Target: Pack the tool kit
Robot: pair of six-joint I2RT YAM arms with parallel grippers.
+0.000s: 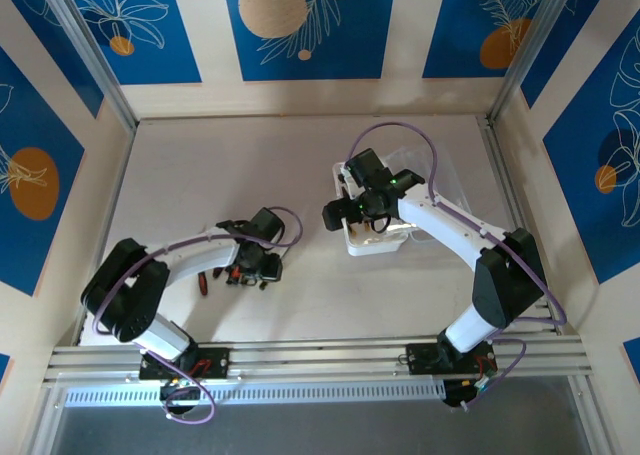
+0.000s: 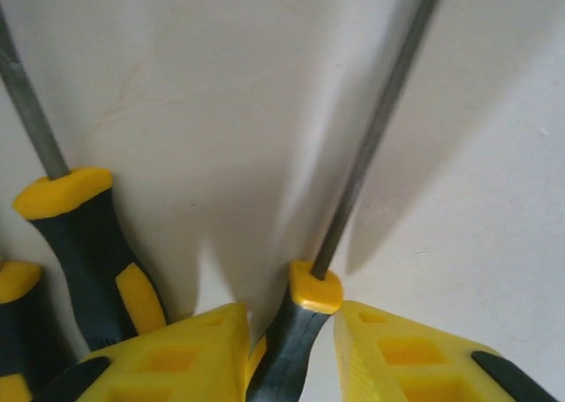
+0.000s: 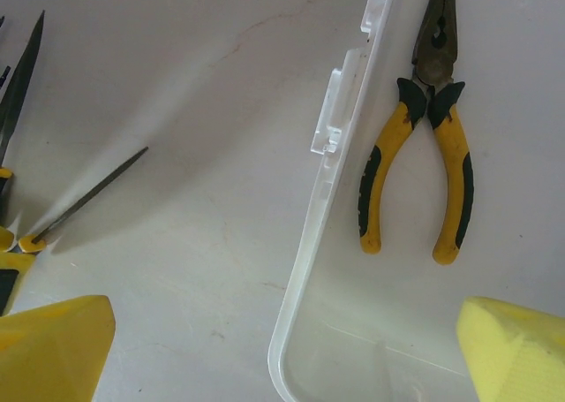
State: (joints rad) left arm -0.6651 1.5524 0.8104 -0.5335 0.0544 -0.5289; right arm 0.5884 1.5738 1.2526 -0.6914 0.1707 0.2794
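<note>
Low in the left wrist view, the left claw (image 2: pixel 291 318) brackets the black-and-yellow handle of 1 screwdriver (image 2: pixel 375 128) lying on the table (image 2: pixel 221 110). Its pads sit right against the handle, but whether they clamp it yet I cannot tell. Best to squeeze squarely on the handle, clear of the neighbouring screwdriver (image 2: pixel 84 243) at lower left, before lifting. Right of centre in the top view sits the case (image 1: pixel 378 243), holding 1 pair of pliers (image 3: pixel 415 172), and the right claw (image 3: pixel 284 318) hangs released above it.

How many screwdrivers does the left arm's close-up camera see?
2 for sure: one screwdriver between the fingers of the left tool, a second screwdriver left of it. A yellow-and-black handle at the left edge may be a third.
</note>
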